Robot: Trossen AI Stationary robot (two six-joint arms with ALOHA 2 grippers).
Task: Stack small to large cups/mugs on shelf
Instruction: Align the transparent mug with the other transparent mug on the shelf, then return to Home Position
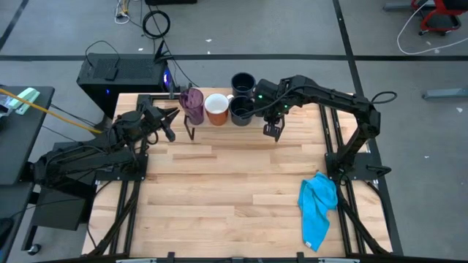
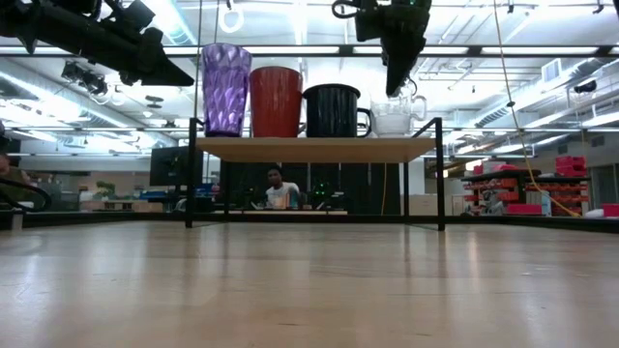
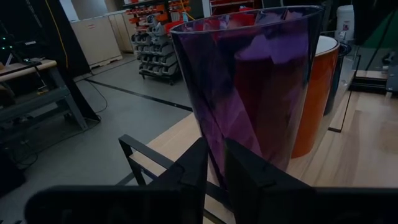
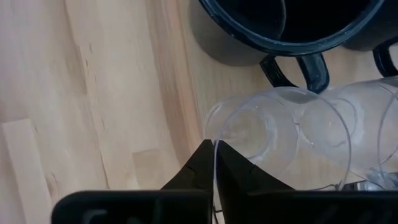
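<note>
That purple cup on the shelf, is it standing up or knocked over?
Standing upright. The purple cup sits on the shelf with its open mouth up, beside the orange mug.

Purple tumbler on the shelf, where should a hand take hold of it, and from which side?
Pinch the wall at the rim, one finger inside and one outside. The purple tumbler stands upright and open-topped, with no handle. The white-and-orange mug crowds one side, so probably come from the free end of the shelf, where the left hand is.
</note>
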